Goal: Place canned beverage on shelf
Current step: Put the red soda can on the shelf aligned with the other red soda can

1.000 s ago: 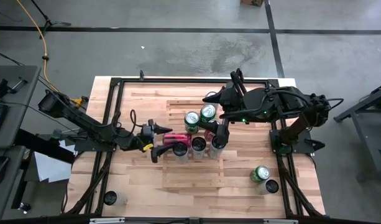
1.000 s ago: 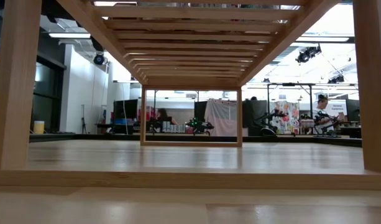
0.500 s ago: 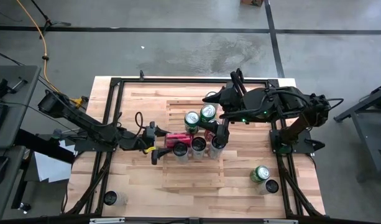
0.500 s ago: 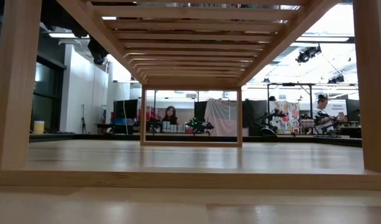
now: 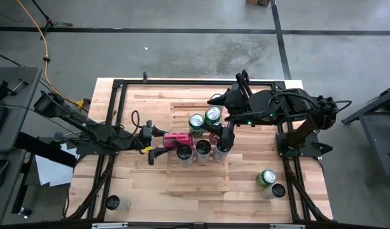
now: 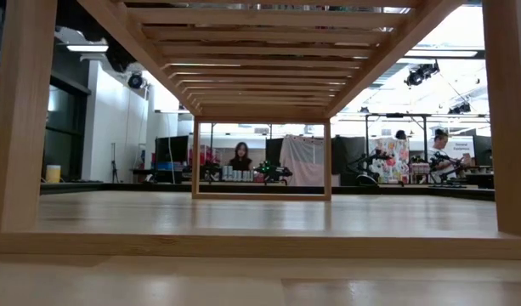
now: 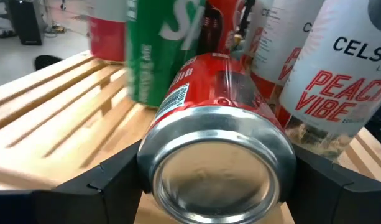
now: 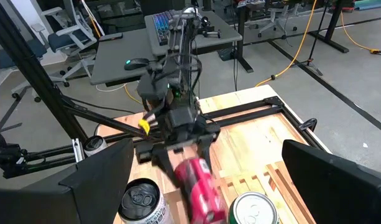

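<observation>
While lying on its side between the left gripper (image 5: 158,144) fingers, the red can (image 7: 216,127) looks rigid, slick, roll-prone; pinched across its body; right gripper (image 5: 221,135) spread.

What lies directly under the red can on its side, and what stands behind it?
The red can lies on the shelf slats, between the left end effector fingers. Behind it stand a green can and a white Celsius can. The contact line beneath is hidden.

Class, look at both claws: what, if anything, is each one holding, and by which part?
The left claw grips the red can, lying on its side on the shelf, across its bottom end. The right claw is open and holds nothing.
</observation>
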You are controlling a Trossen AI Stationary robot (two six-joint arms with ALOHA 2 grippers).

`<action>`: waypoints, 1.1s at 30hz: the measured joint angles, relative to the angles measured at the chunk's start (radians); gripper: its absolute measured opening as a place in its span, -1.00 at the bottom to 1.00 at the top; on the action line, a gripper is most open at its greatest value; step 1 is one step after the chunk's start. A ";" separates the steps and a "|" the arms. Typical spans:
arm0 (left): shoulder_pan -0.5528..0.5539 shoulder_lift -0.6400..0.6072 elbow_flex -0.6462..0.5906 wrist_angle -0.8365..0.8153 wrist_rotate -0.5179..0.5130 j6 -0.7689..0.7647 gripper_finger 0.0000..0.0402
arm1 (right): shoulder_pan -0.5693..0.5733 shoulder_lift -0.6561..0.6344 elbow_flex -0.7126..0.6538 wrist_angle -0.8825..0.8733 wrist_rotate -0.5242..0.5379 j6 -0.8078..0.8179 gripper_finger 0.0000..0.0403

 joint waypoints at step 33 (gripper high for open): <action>-0.025 0.011 0.427 0.565 -0.084 0.614 0.45 | -0.154 0.212 0.000 0.725 -0.185 -0.016 0.97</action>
